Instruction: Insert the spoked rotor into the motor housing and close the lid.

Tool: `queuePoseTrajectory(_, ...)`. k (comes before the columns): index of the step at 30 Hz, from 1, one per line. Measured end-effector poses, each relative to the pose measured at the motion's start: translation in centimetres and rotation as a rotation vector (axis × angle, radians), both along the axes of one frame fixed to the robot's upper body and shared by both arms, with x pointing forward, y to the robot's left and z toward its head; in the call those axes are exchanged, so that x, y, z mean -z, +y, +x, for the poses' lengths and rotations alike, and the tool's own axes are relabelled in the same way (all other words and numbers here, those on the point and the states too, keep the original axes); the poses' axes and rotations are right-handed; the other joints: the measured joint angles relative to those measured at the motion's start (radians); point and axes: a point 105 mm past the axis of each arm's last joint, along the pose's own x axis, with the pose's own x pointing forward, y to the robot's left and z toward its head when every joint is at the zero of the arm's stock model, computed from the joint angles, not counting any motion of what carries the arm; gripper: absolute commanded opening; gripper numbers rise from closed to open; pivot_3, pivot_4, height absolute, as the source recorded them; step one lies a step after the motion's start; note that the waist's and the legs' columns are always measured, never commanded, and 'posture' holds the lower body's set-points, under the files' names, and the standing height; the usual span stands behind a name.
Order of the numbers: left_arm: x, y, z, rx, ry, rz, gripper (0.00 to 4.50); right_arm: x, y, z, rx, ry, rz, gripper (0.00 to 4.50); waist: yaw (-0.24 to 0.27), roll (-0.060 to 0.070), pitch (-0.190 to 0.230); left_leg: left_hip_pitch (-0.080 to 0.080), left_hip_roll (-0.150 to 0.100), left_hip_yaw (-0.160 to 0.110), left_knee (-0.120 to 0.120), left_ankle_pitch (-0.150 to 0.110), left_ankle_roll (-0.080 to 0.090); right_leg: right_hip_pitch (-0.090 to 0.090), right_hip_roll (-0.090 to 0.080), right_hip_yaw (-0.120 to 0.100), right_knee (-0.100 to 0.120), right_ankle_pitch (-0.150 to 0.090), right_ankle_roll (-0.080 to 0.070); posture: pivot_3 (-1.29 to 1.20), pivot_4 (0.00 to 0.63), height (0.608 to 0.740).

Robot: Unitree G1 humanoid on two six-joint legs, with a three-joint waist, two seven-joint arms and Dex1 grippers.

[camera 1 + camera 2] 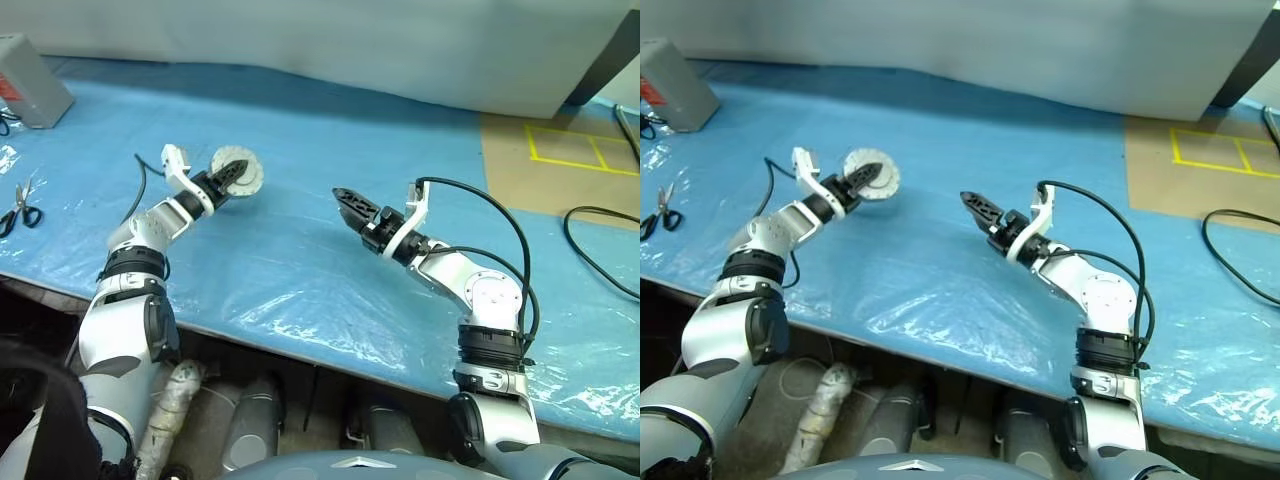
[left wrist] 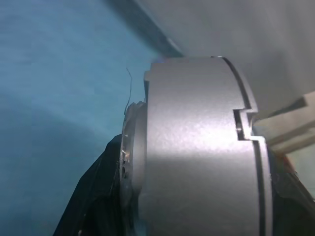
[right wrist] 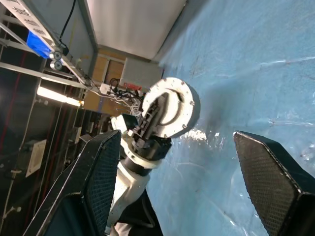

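Observation:
My left gripper is at the left over the blue table, shut on the motor housing, a round silver drum held off the surface. Its fingers clamp the drum's two flat faces; one black finger lies across the face with marks around its rim. A seam runs round the drum's side near one end. I cannot tell the lid apart from the housing. The spoked rotor is hidden. My right gripper hangs mid-table, pointing toward the left one, open and empty.
A grey box and scissors lie at the far left. Cardboard with yellow tape and a black cable sit at the right. A pale wall closes the back. The blue plastic sheet ends at the front edge.

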Motion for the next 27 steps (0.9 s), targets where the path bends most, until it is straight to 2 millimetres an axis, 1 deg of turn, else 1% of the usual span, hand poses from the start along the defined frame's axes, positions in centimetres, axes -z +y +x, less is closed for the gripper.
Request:
queuePoseTrajectory(2,1.3,0.3,-0.1,-0.021,0.041,0.013,2.70,0.0,0.1,0.0,-0.003,0.001,-0.003,3.83,0.007,0.000,0.000,-0.003,0.000,0.000,0.001,0.000,0.000,-0.002,0.000,-0.001,0.000,0.000,0.000,0.00,0.150,0.740)
queuePoseTrajectory(7,1.5,-0.1,0.0,-0.017,0.025,0.035,2.70,0.2,0.3,-0.1,-0.012,0.000,-0.018,3.83,0.017,-0.001,0.000,-0.002,0.000,0.000,0.002,0.000,0.000,-0.002,0.000,-0.001,0.001,0.000,-0.001,0.00,0.150,0.740)
queuePoseTrajectory(8,1.6,-0.2,0.0,-0.023,0.022,0.037,3.17,0.2,0.3,-0.1,-0.013,-0.001,-0.020,3.86,0.017,-0.001,0.000,-0.001,0.000,0.000,0.002,0.000,0.000,-0.001,0.000,-0.001,0.001,-0.001,-0.002,0.00,0.150,0.740)
queuePoseTrajectory(9,1.8,-0.2,0.0,-0.030,0.026,0.042,3.35,0.2,0.3,-0.1,-0.014,-0.002,-0.021,3.86,0.018,-0.001,0.000,0.000,0.000,0.000,0.002,0.000,-0.001,0.000,0.000,-0.001,0.001,-0.001,-0.003,0.00,0.150,0.740)
queuePoseTrajectory(11,2.6,0.0,0.0,-0.050,0.056,0.043,4.01,0.2,0.4,-0.1,-0.019,-0.004,-0.023,3.86,0.017,-0.001,0.000,0.001,0.000,0.000,0.002,-0.001,-0.003,0.001,0.000,-0.001,0.001,-0.001,-0.004,0.00,0.150,0.740)
queuePoseTrajectory(12,2.5,0.2,0.1,-0.069,0.054,0.049,4.31,0.2,0.5,-0.2,-0.022,-0.005,-0.027,3.86,0.017,-0.001,0.000,0.002,0.000,0.000,0.002,-0.001,-0.004,0.002,0.000,-0.001,0.001,-0.001,-0.004,0.00,0.150,0.740)
queuePoseTrajectory(13,2.4,0.6,0.3,-0.097,0.057,0.064,4.47,0.2,0.6,-0.2,-0.028,-0.007,-0.027,3.86,0.016,-0.001,0.000,0.006,0.000,0.000,0.001,-0.001,-0.004,0.005,0.000,0.000,0.001,-0.001,-0.005,0.00,0.150,0.740)
queuePoseTrajectory(14,2.4,1.1,0.4,-0.124,0.065,0.082,4.47,0.2,0.6,-0.3,-0.032,-0.009,-0.027,3.86,0.015,-0.001,0.000,0.009,0.001,0.000,0.000,-0.001,-0.005,0.008,0.000,0.000,0.001,-0.001,-0.005,0.00,0.150,0.740)
queuePoseTrajectory(16,2.5,2.8,0.3,-0.192,0.086,0.104,4.47,0.1,0.7,-0.5,-0.035,-0.020,-0.031,3.86,0.009,-0.001,0.000,0.014,0.001,0.000,-0.002,-0.001,-0.006,0.012,0.000,0.000,0.000,-0.001,-0.005,0.00,0.150,0.740)
queuePoseTrajectory(19,2.5,6.4,-0.3,-0.306,0.104,0.113,4.47,0.3,0.5,-0.6,-0.030,-0.020,-0.036,3.86,0.001,-0.001,0.000,0.014,0.001,0.000,-0.002,0.000,-0.007,0.011,0.000,0.000,0.000,-0.001,-0.004,0.00,0.150,0.740)
queuePoseTrajectory(24,2.9,11.4,-1.8,-0.489,0.134,0.149,4.47,0.4,0.5,-0.5,-0.028,-0.025,-0.045,3.86,-0.002,-0.001,0.000,0.013,0.001,0.000,-0.002,-0.001,-0.007,0.011,0.000,0.000,-0.001,0.000,-0.003,0.00,0.150,0.740)
queuePoseTrajectory(26,2.9,12.9,-2.4,-0.539,0.142,0.158,4.47,0.4,0.5,-0.5,-0.028,-0.026,-0.047,3.86,-0.003,-0.001,0.000,0.013,0.001,0.000,-0.003,-0.001,-0.007,0.011,0.000,0.000,-0.001,0.000,-0.003,0.00,0.150,0.740)
queuePoseTrajectory(27,2.9,13.3,-2.6,-0.543,0.139,0.152,4.47,0.5,0.5,-0.5,-0.027,-0.028,-0.051,3.86,-0.003,-0.001,0.000,0.013,0.001,0.000,-0.003,-0.001,-0.007,0.011,0.000,0.000,-0.001,-0.001,-0.003,0.00,0.150,0.740)
